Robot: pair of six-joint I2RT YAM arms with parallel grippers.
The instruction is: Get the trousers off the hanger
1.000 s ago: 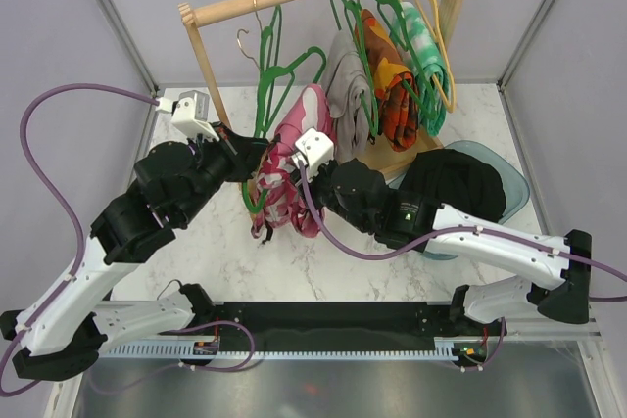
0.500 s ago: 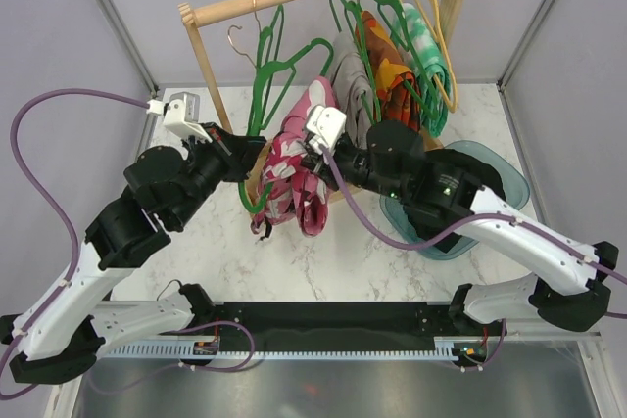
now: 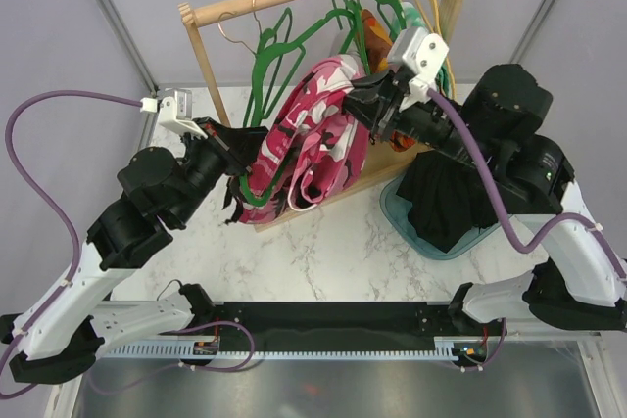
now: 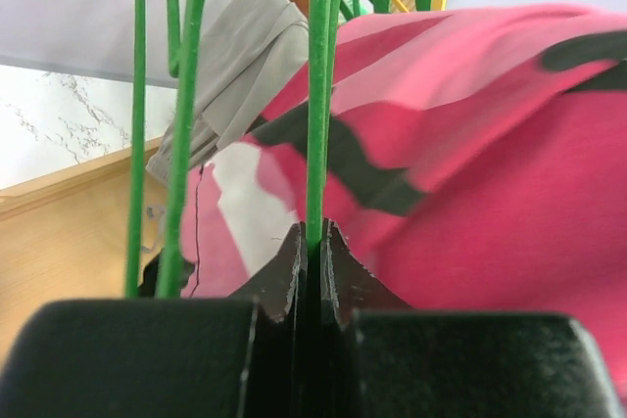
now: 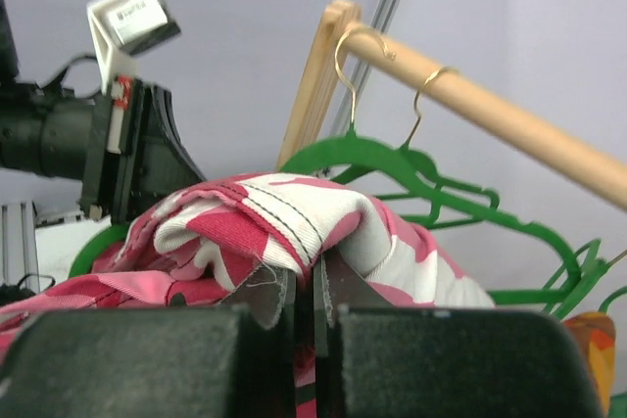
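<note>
Above marble table (image 3: 323, 252), left gripper (image 4: 313, 242) pinches green hanger (image 4: 316, 95); pink trousers (image 3: 328, 139) stretch rightward to right gripper (image 5: 313, 286), clamped on their fabric.

The pink, white and dark camouflage trousers (image 3: 323, 129) hang bunched and pulled sideways across a green hanger (image 4: 315, 95), the black trousers (image 3: 446, 198) lie crumpled in a teal tub (image 3: 392, 217) at the right, and the grey trousers (image 4: 235, 56) hang behind them.
</note>
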